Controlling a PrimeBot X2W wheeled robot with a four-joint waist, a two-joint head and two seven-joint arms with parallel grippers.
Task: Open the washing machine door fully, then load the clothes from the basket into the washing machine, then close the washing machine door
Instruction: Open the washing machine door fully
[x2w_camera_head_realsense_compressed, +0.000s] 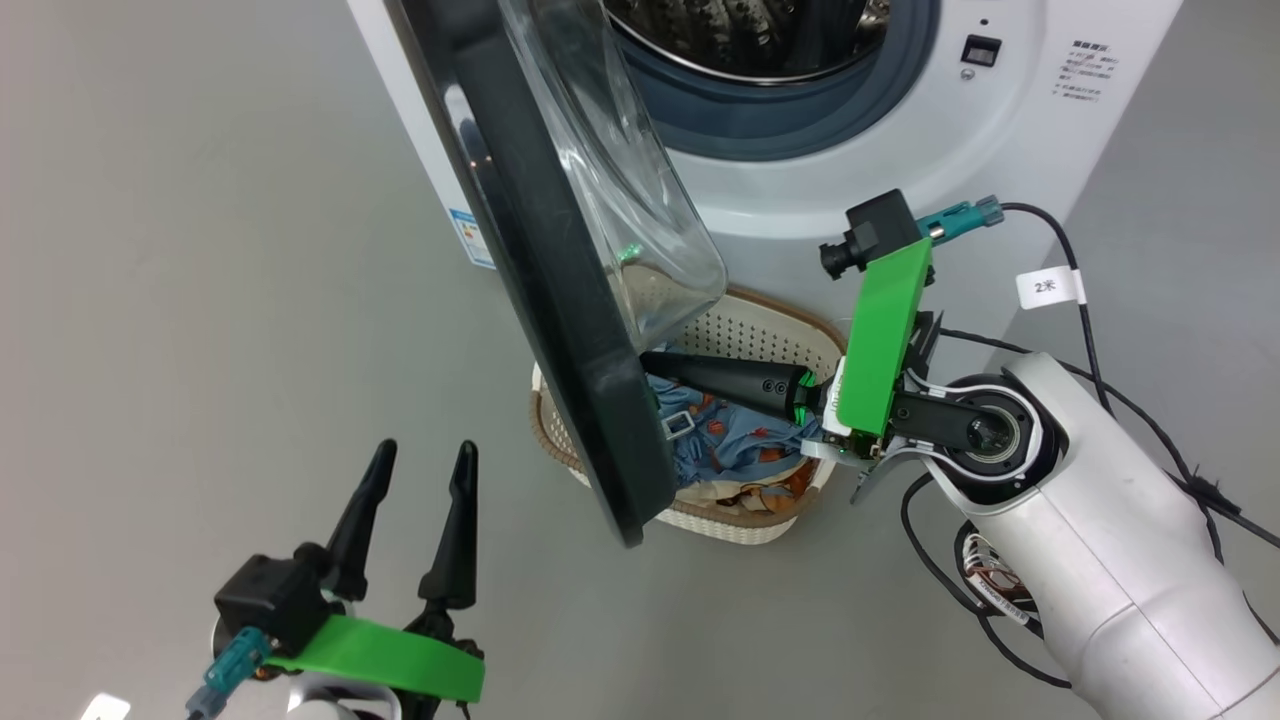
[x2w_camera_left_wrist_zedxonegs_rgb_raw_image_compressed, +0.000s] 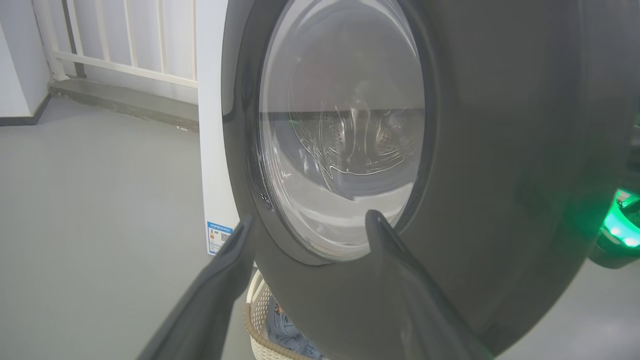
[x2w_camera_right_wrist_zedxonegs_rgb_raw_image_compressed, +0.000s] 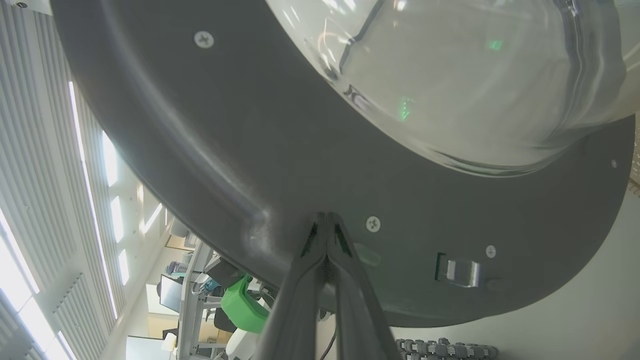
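Observation:
The washing machine (x2w_camera_head_realsense_compressed: 800, 190) stands at the top with its steel drum showing. The washing machine door (x2w_camera_head_realsense_compressed: 540, 280) hangs partly open, seen edge-on, its glass bowl bulging toward the drum. Below it sits the basket (x2w_camera_head_realsense_compressed: 760, 335), holding the clothes (x2w_camera_head_realsense_compressed: 730, 450). My right gripper (x2w_camera_head_realsense_compressed: 662, 366) is shut, its tips pressed against the door's inner face (x2w_camera_right_wrist_zedxonegs_rgb_raw_image_compressed: 200, 150) near the latch (x2w_camera_right_wrist_zedxonegs_rgb_raw_image_compressed: 462, 270); the right gripper (x2w_camera_right_wrist_zedxonegs_rgb_raw_image_compressed: 326, 218) holds nothing. My left gripper (x2w_camera_head_realsense_compressed: 425, 455) stands open on the door's outer side, apart from it. From the left gripper (x2w_camera_left_wrist_zedxonegs_rgb_raw_image_compressed: 307, 225) I see the door window (x2w_camera_left_wrist_zedxonegs_rgb_raw_image_compressed: 340, 125), the basket (x2w_camera_left_wrist_zedxonegs_rgb_raw_image_compressed: 257, 320) and the clothes (x2w_camera_left_wrist_zedxonegs_rgb_raw_image_compressed: 285, 332).
Grey floor (x2w_camera_head_realsense_compressed: 200, 250) spreads to the left of the machine. A black cable with a white tag (x2w_camera_head_realsense_compressed: 1045, 287) loops by my right arm. A white railing (x2w_camera_left_wrist_zedxonegs_rgb_raw_image_compressed: 125, 50) runs along the wall behind the machine. A blue label (x2w_camera_left_wrist_zedxonegs_rgb_raw_image_compressed: 219, 237) marks the machine's side.

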